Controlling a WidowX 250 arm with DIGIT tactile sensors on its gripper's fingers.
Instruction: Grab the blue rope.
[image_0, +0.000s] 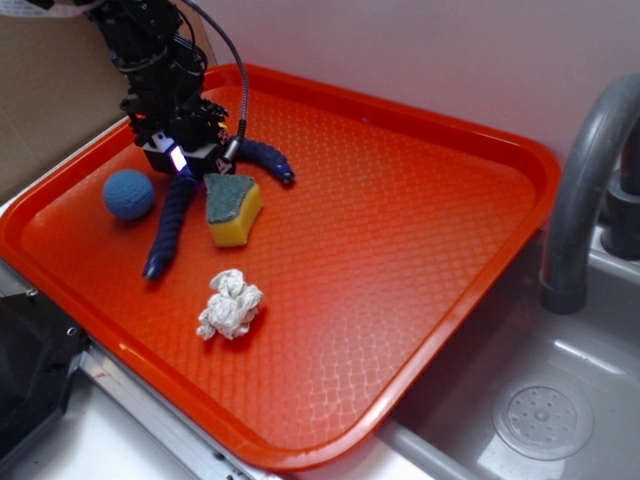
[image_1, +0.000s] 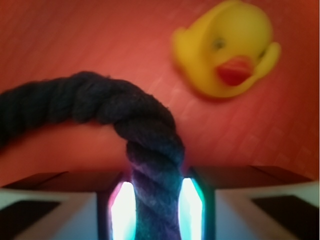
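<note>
The end effector (image_0: 180, 160) stood low over the far-left corner of the orange tray (image_0: 420, 200), its two lit fingers (image_1: 122, 210) closed tight against the blue rope (image_0: 175, 215), which ran up between them in the wrist view with no gap on either side.

The tray served as the frame for everything else. It lay on a pale worktop (image_0: 60, 440) with its right rim hanging over a grey sink (image_0: 540, 400), beside the curved grey tap (image_0: 580, 190). Most of the tray's floor, from its middle out to the right and near rims, lay bare, so open room was there; the crowded part was the far-left corner, close to the raised rim and a brown cardboard wall (image_0: 50, 90) just past it.

The rope bent like a cane at the end effector: one leg ran toward the tray's near-left rim, its dark tip resting on the tray floor, and the shorter leg pointed toward the tray's middle. A yellow and green sponge (image_0: 233, 208) lay just beside the long leg, on the side toward the tray's middle. A light-blue ball (image_0: 129, 194) sat on the other side, near the left rim. A crumpled white paper wad (image_0: 230, 305) lay nearer the front rim, apart from the rope's tip. A yellow rubber duck (image_1: 227, 50) showed only in the wrist view, on the tray floor beyond the rope's bend.
</note>
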